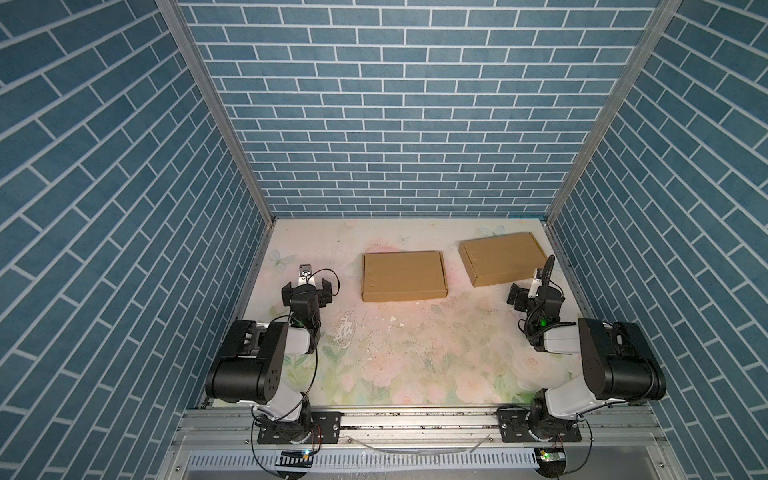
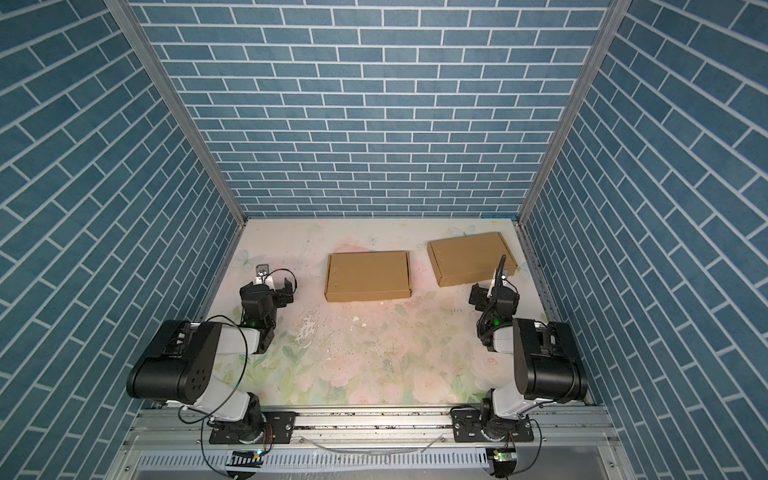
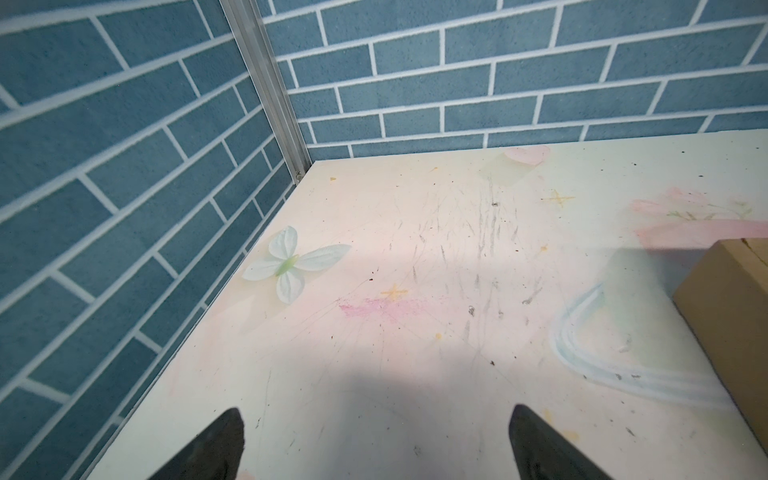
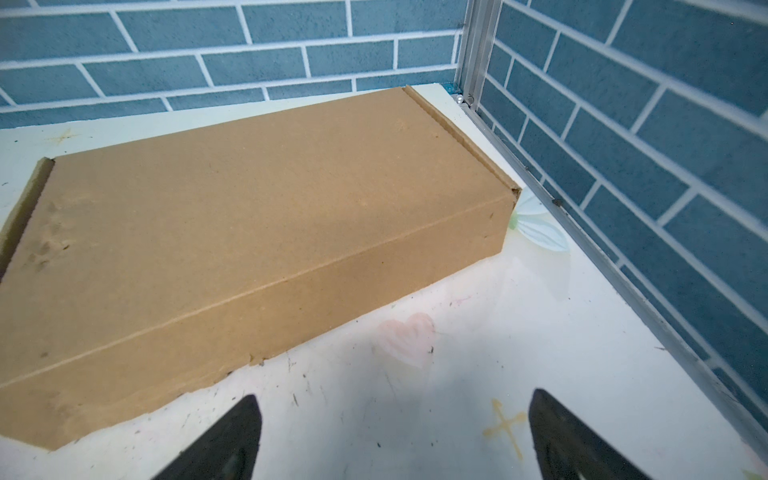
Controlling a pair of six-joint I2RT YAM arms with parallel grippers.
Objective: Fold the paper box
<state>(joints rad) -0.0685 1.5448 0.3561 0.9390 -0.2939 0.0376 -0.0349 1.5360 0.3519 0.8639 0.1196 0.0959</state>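
Note:
Two brown paper boxes lie closed and flat on the floral table (image 1: 415,353). One box (image 1: 403,276) (image 2: 368,275) sits mid-table. The other (image 1: 500,257) (image 2: 469,257) lies angled near the back right corner and fills the right wrist view (image 4: 249,216). My left gripper (image 1: 306,289) (image 2: 268,291) (image 3: 376,411) stands open over bare table, left of the middle box, whose corner (image 3: 731,316) shows in the left wrist view. My right gripper (image 1: 536,297) (image 2: 496,297) (image 4: 395,395) is open just in front of the angled box, holding nothing.
Blue brick-pattern walls (image 1: 395,124) enclose the table on three sides, with aluminium posts (image 3: 270,91) (image 4: 473,50) in the back corners. A metal rail (image 1: 415,428) carrying both arm bases runs along the front edge. A printed butterfly (image 3: 291,262) lies near the left wall.

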